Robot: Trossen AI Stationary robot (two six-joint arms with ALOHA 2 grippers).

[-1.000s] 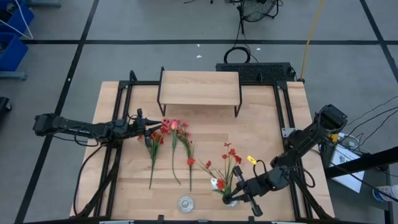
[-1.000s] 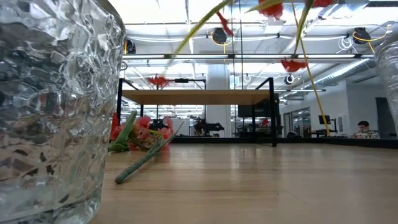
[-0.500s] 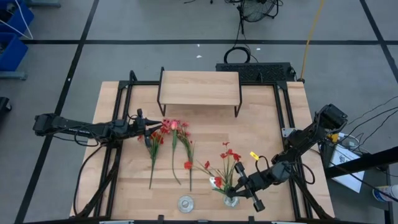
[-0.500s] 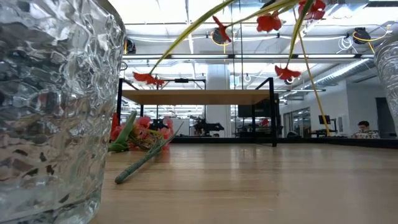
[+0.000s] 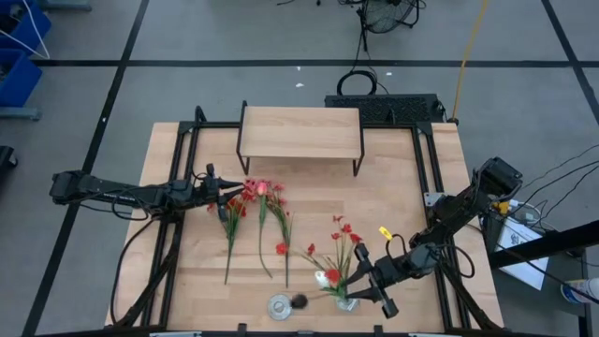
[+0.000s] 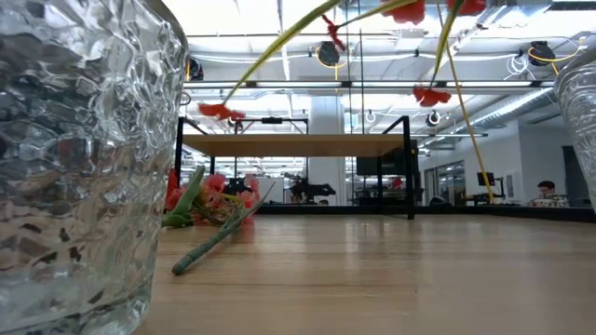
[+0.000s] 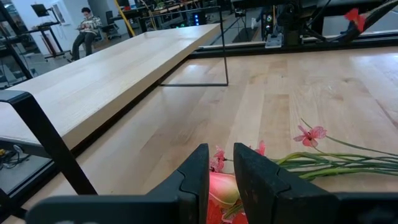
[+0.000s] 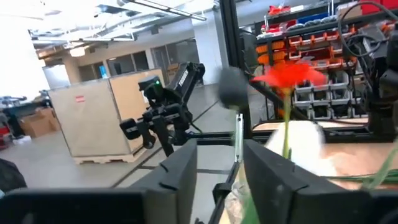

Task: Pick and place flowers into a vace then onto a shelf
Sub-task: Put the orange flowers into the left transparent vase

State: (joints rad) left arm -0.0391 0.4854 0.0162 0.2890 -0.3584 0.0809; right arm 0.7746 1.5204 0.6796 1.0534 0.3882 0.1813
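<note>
A clear glass vase (image 5: 346,301) stands at the table's near edge and shows at the low view's edge (image 6: 579,112). Red flowers (image 5: 342,234) stand in it, and their stalks lean out over the table (image 6: 279,42). My right gripper (image 5: 354,279) is open beside these stalks, just above the vase (image 8: 219,155). More flowers (image 5: 257,215) lie flat on the tabletop left of centre (image 6: 209,200). My left gripper (image 5: 234,192) hovers at their blossom ends (image 7: 221,155) with a narrow gap between its fingers. The shelf (image 5: 301,131) stands at the far edge (image 6: 298,144). My right gripper stands open, coming at the vase from the table's right, roughly level. A thin stalk (image 8: 238,134) rises between its two fingers. I cannot tell whether either finger touches it.
A second clear glass (image 5: 279,304) stands at the near edge left of the vase and fills the low view's left side (image 6: 84,158). A small dark thing (image 5: 299,300) lies beside it. Bare tabletop (image 5: 393,187) stretches between the vase and the shelf.
My right gripper has shifted a little toward the table's far side and rolled slightly. The stalks in the vase have swayed, and the longest leans further toward the table's left. A small dark thing has appeared beside the second glass.
</note>
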